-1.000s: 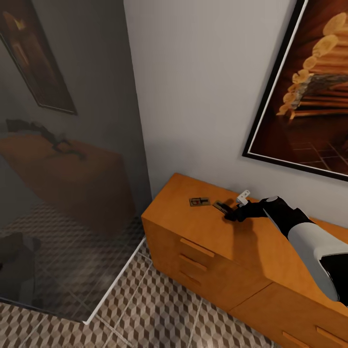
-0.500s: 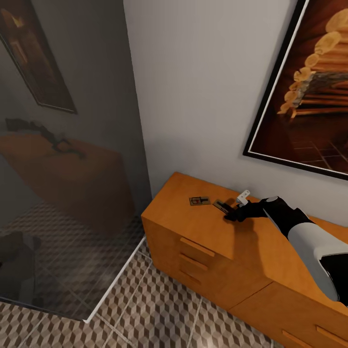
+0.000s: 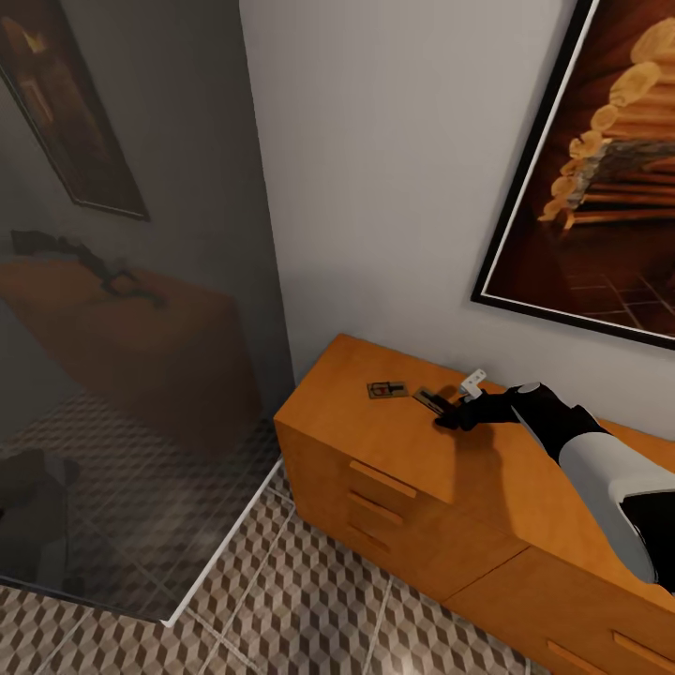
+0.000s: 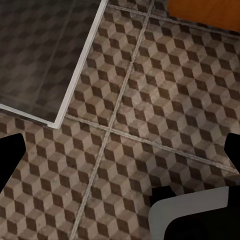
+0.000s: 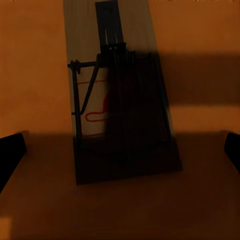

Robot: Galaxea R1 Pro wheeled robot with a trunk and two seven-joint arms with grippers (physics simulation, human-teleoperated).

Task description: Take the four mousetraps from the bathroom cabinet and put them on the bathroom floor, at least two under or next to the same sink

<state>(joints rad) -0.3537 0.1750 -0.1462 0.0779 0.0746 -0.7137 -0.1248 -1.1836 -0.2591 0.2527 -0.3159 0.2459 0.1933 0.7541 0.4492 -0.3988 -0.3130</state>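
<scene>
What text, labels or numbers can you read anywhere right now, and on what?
None readable.
The mousetrap under the right gripper has a red mark, too blurred to read.
The second mousetrap on the cabinet is too small to read.
The framed picture carries no words.

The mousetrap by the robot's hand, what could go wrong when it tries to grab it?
The mousetrap is thin and lies flat on the cabinet, so the open right gripper might slide over it or pinch just an edge and drop it. A clumsy push could also shove it toward the other mousetrap nearby, or off the cabinet's edge onto the bathroom floor.
</scene>
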